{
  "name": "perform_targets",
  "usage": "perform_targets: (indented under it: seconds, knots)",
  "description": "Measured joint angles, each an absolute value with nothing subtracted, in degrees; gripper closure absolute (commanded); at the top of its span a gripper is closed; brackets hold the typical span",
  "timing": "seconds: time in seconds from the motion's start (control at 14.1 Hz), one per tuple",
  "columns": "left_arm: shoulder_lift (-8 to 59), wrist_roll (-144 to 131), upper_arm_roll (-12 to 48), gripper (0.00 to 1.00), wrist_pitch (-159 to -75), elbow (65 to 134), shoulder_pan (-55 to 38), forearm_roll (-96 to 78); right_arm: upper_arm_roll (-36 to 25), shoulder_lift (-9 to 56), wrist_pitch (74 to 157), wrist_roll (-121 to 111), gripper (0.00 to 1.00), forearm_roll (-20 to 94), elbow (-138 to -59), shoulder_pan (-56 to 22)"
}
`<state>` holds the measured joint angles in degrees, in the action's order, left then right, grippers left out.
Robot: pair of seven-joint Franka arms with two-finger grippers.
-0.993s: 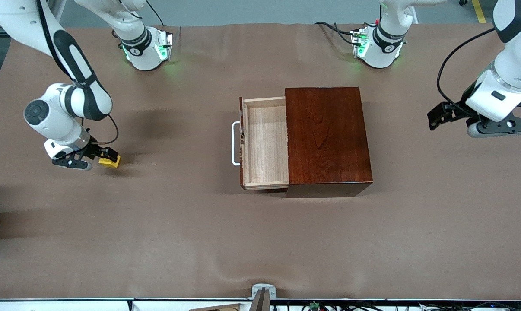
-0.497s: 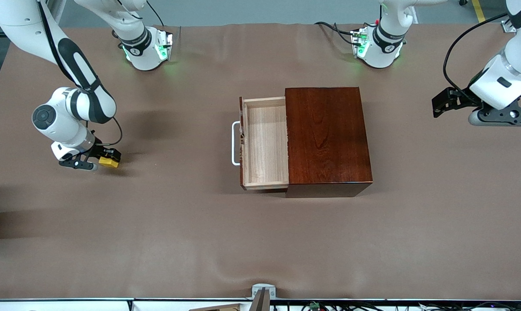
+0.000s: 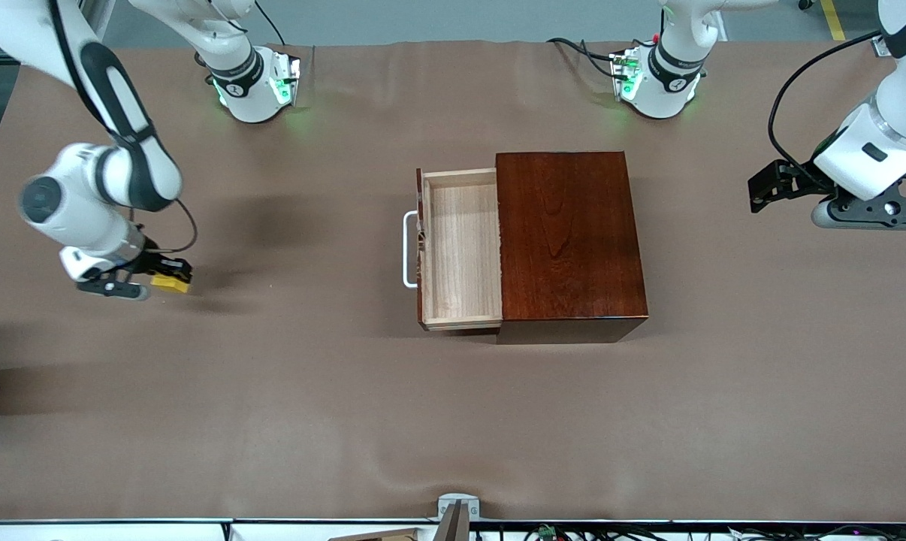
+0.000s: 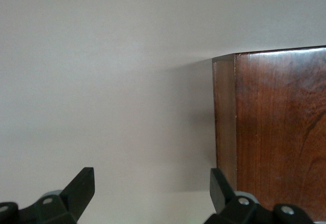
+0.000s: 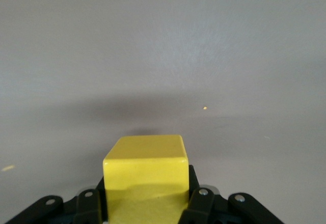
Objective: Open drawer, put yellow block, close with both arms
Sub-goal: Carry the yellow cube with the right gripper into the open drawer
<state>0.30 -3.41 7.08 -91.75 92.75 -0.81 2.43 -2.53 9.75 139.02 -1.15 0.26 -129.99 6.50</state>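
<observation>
The drawer stands pulled out of the dark reddish-brown box, its pale tray empty and its white handle toward the right arm's end. My right gripper is shut on the yellow block and holds it just above the table at the right arm's end. In the right wrist view the block sits between the fingers. My left gripper is open and empty at the left arm's end of the table; in the left wrist view it faces the box.
The brown table cover spreads between the block and the drawer. The arms' round bases with green lights stand at the table's edge farthest from the front camera.
My right gripper has risen a little with the yellow block. My left gripper rose, then came down a little.
</observation>
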Motion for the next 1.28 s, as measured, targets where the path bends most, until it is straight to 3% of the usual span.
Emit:
perform_targets:
  seconds: [0.21,0.43,0.85,1.28]
  knots:
    - [0.31,-3.41,7.18,0.00,-91.76,92.43,-0.84,2.43,-2.25,1.79,115.35,-1.15,0.96,0.31,-117.15,6.13]
    - [0.31,-3.41,7.19,0.00,-91.76,91.73,-0.84,2.43,-2.06,0.22,99.48,-0.65,0.96,0.63,-102.77,5.08]
    - [0.32,-3.41,7.23,0.00,-91.86,91.48,-0.85,2.39,-1.48,3.48,96.27,19.67,0.99,2.42,-92.34,-10.15]
    - [0.35,-3.41,7.18,0.00,-91.99,91.43,-0.82,1.70,-1.23,19.54,96.36,42.72,1.00,4.88,-76.20,-30.41]
